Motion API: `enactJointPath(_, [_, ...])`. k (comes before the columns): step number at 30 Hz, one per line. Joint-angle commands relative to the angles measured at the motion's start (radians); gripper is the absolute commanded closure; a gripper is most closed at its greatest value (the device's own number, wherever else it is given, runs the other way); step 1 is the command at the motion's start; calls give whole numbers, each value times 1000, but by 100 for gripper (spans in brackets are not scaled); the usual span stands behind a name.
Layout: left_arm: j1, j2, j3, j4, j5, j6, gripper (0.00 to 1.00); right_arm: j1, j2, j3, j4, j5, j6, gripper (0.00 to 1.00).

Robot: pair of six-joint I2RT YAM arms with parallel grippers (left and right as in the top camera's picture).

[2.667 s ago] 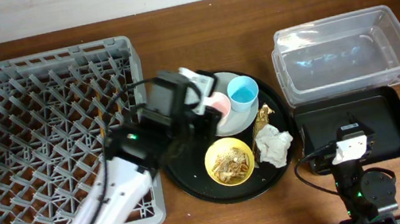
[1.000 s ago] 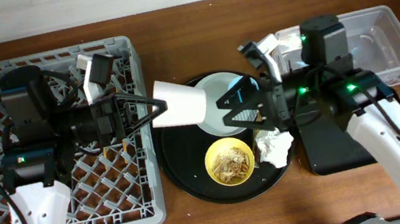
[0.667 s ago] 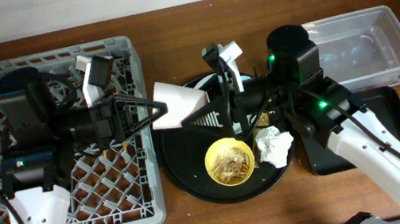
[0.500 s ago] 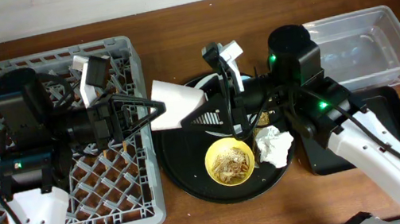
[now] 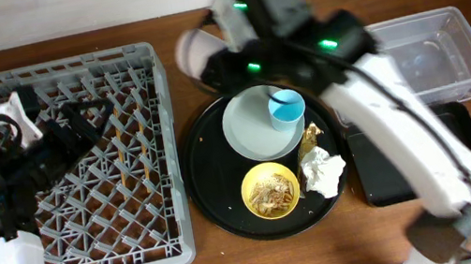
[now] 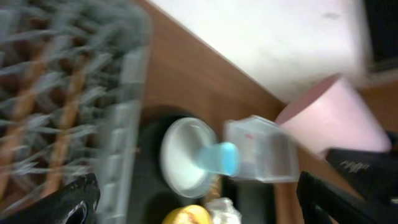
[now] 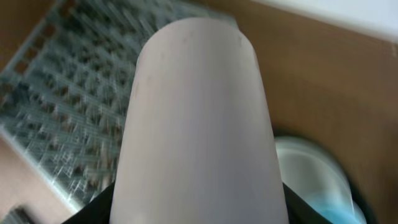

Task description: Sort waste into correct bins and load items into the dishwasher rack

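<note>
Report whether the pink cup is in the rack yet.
Not in. The pink cup is held sideways by the right gripper, outside the dishwasher rack.

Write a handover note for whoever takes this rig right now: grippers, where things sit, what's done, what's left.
Left gripper: open, empty, over the dishwasher rack.
Right gripper: shut on the pink cup, held in the air by the rack's far right corner.
On the round serving tray: plate with the blue cup on it, yellow bowl holding food scraps, napkin, foil wrapper.
Clear tub and black tray: no waste seen; the arm hides part of the tray.
Done: nothing racked or binned.
Left: rack all four dishes, bin all waste.
</note>
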Motion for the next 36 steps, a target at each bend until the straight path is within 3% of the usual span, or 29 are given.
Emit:
enactJointPath(1, [6,-10,3,-139,-470,24,1,106,161,59,72,97,-76,66])
enactJointPath(3, [6,-10,3,-302,-758,24,1,159,286,59,182,101,-141,65])
enactJointPath(6, [6,-10,3,-419,-768,24,1,180,397,59,280,104,-141,65])
enactJointPath(12, [6,-10,3,-431,-768,24,1,187,452,56,311,104,-140,65])
enactJointPath(13, [6,-10,3,-431,-768,24,1,187,452,52,307,105,-141,62])
enactJointPath(16, [6,-10,3,-430,-768,24,1,187,453,51,305,105,-141,32])
enactJointPath(18, [6,-10,3,-430,-768,24,1,187,453,51,290,105,-141,18])
enactJointPath(20, [6,-10,3,-430,-768,24,1,185,448,55,284,111,-141,15])
enactJointPath(23, [6,-10,3,-431,-757,24,1,156,303,55,220,124,-141,16])
enactJointPath(25, [6,-10,3,-441,-697,29,1,62,176,55,-38,123,-140,23])
enactJointPath(26, [6,-10,3,-442,-587,99,1,-43,129,55,-272,123,-142,37])
enactJointPath(28, [0,-10,3,-458,-496,150,1,-127,134,46,-427,123,-179,56])
enactJointPath(29, [-21,-10,3,-480,-473,152,1,-166,134,23,-479,123,-178,58])
enactJointPath(32, [-148,-10,3,-512,-468,152,1,-251,134,-104,-488,122,-177,58])
enactJointPath(36, [-224,-10,3,-497,-468,152,1,-211,135,-348,-217,115,-210,62])
